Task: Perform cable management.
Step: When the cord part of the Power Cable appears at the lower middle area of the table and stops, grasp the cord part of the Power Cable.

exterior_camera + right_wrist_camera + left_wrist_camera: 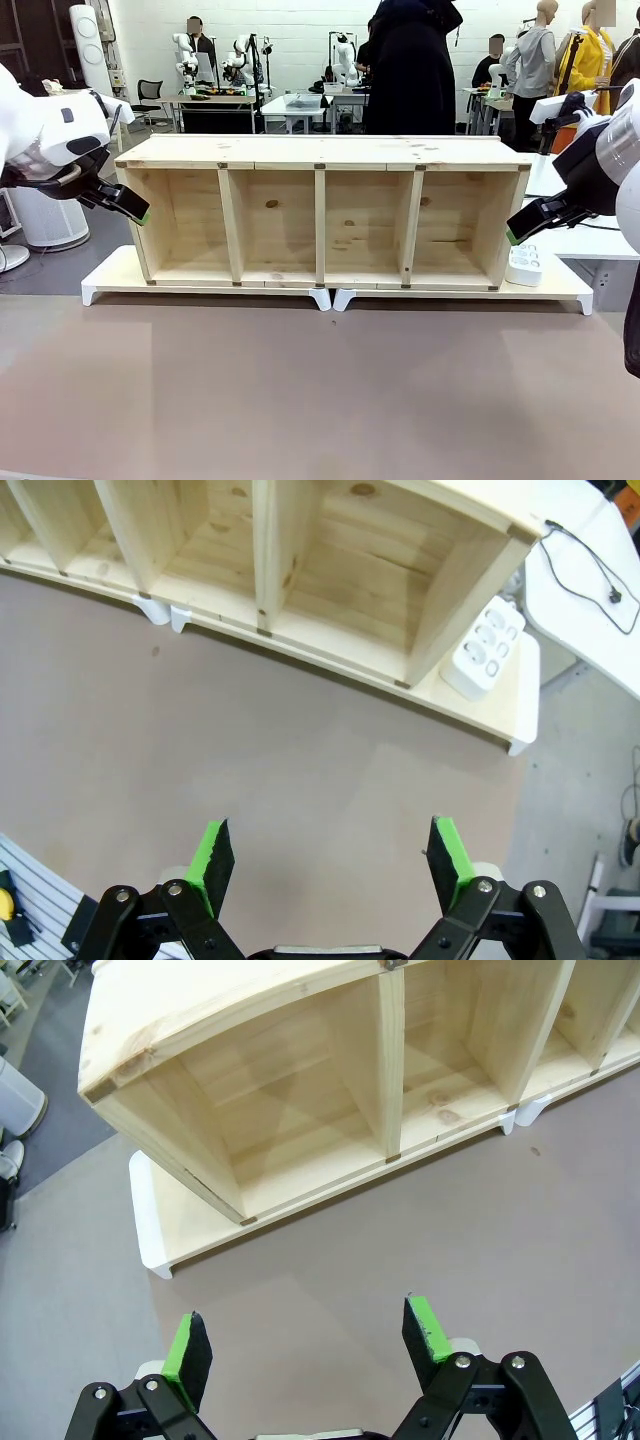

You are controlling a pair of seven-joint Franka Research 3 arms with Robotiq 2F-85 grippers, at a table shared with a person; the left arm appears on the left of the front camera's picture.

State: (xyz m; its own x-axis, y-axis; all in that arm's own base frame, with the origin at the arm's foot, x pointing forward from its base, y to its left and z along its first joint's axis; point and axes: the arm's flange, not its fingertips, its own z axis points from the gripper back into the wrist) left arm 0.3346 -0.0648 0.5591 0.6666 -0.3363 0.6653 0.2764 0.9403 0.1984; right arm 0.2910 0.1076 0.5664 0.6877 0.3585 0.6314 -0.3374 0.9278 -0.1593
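Observation:
The thin black cable (583,555) lies on a white side table (590,630) beyond the right end of the wooden shelf (320,152), and its small plug end (616,597) rests on that table. My right gripper (514,234) hovers open by the shelf's right end, above the brown table; in its wrist view the right gripper (328,830) holds nothing. My left gripper (142,212) hangs open at the shelf's left end. In the left wrist view the left gripper (303,1320) is also empty, with the shelf (300,1080) ahead of it.
The four-bay shelf stands on two wooden boards (110,275). A white power strip (525,265) sits on the right board beside the shelf, also seen as the power strip (485,650). A person in a dark coat (410,70) stands behind the shelf. Brown tabletop (320,390) stretches in front.

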